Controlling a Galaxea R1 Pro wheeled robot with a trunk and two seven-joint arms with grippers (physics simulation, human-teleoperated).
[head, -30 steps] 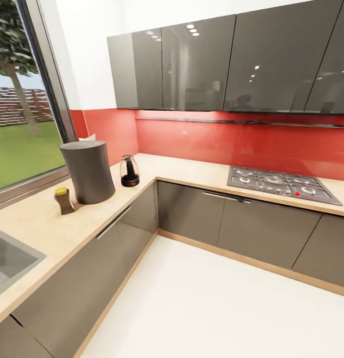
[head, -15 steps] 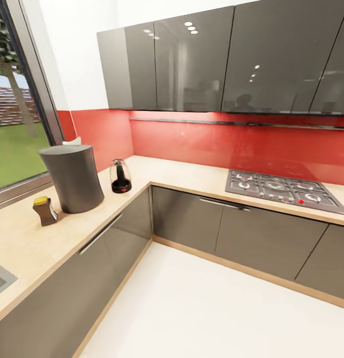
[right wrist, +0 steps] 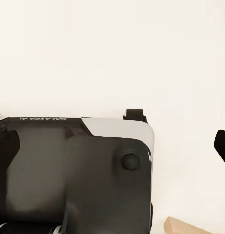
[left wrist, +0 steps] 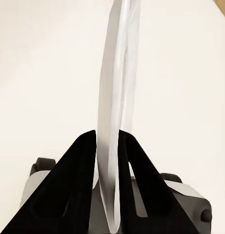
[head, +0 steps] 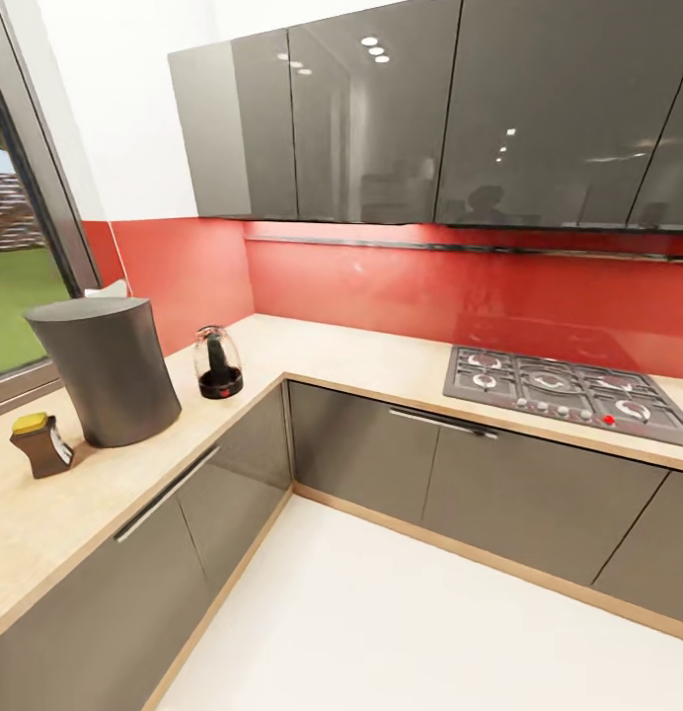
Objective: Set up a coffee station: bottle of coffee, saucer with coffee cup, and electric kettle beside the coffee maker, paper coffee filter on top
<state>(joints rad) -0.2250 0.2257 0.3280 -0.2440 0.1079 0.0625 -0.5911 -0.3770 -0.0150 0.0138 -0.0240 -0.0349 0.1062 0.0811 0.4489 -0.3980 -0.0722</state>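
L grip (left wrist: 111, 161): clamped on saucer, edge-on.
R grip: state can't tell.
Coffee maker (head: 107, 370): countertop (head: 312, 346) left edge, L-arm side.

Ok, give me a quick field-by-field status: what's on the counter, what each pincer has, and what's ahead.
left pincer: shut on a thin white saucer, held edge-on
right pincer: cannot tell
counter corner: dark grey coffee maker, small bottle of coffee with yellow lid beside it, clear-domed kettle nearer the corner
right run of counter: gas hob
ahead: grey base cabinets, red backsplash
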